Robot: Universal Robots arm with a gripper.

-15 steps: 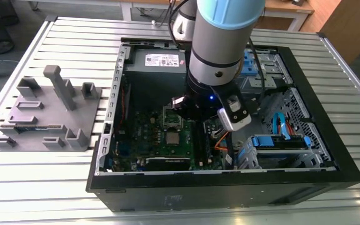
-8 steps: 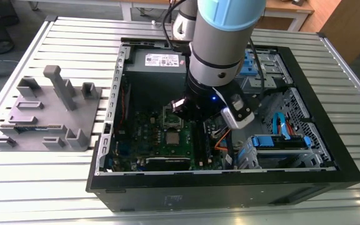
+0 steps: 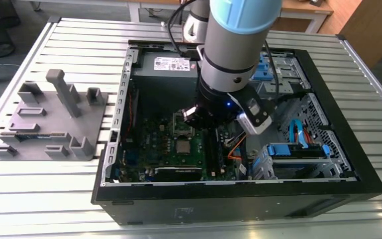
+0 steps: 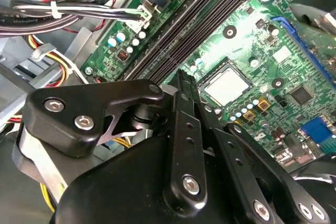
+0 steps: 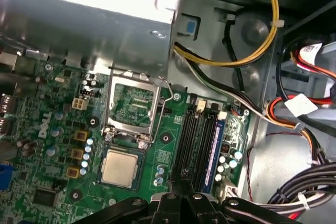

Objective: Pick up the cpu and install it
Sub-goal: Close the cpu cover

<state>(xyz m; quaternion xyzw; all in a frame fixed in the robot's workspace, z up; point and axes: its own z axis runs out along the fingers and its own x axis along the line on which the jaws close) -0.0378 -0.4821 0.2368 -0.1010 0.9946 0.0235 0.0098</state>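
Gripper (image 4: pixel 181 77): you have its fingers (image 4: pixel 185 114) pressed together with nothing between them. It hangs inside the case (image 3: pixel 238 191), over the board (image 5: pixel 63 182).
Nearest to it: the black memory slots (image 5: pixel 191 140), which run just beside the fingertips in both wrist views.
Cpu (image 5: pixel 119 167): it lies flat in its socket on the board with the silvery top up, apart from the gripper. In the exterior view you find it (image 3: pixel 181 145) on the board close to the gripper (image 3: pixel 203 122).
Frame (image 5: pixel 131 106): the socket's metal frame is swung open and rests beside the cpu, not over it.
Cables (image 5: pixel 252 56): yellow, black and red bundles run along the case wall past the slots.
Holder (image 3: pixel 45 119): the grey holder sits on the slatted table (image 3: pixel 177 30), outside the case on the exterior view's left.
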